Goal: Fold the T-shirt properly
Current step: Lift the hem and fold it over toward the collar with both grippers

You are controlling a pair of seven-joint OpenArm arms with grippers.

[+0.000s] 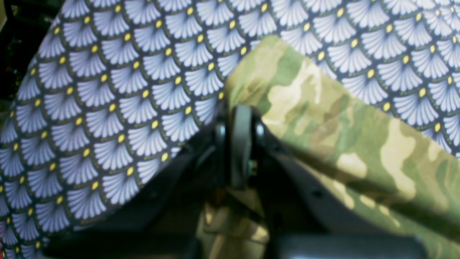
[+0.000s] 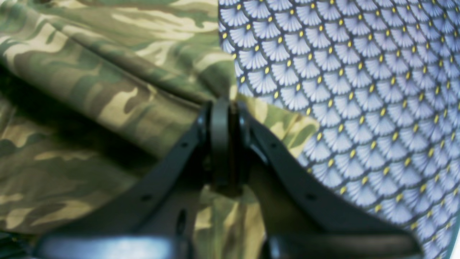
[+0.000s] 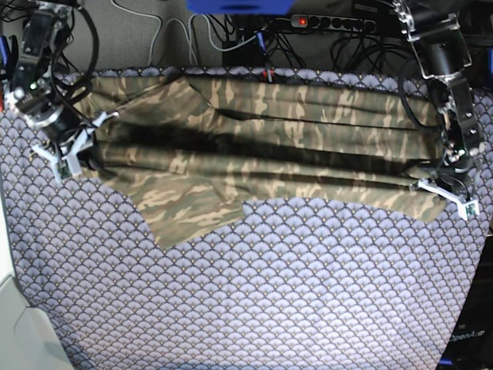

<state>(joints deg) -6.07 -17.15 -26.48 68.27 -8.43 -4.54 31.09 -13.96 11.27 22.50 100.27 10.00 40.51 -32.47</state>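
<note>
A table fills the base view, draped in a purple scale-patterned tablecloth [image 3: 254, 293] with small yellow dots, and behind its far edge runs a tangle of dark cables and a power strip [image 3: 339, 21] showing a red light. One T-shirt [image 3: 293, 131], camouflage in olive, tan and brown, lies stretched in a long rumpled band across the upper half of that frame, from left to right edge, with deep lengthwise folds and one sleeve-like flap hanging toward the lower left of centre. Two grippers hold it, one at each end. The right gripper [image 3: 71, 154] sits at the upper left of the base view, clamped on the shirt's left end; in its own wrist view the black jaws of this gripper [image 2: 224, 108] meet at frame centre, pinching a fabric edge, with the shirt spreading over the left half of the frame and bare cloth pattern filling the right. The left gripper [image 3: 447, 189] sits at the right edge of the base view, clamped on the shirt's lower right corner; in its wrist view, which is blurred, the jaws of this gripper [image 1: 240, 115] are pressed together on a corner of camouflage fabric that runs to the lower right, with patterned cloth at left and above.
</note>
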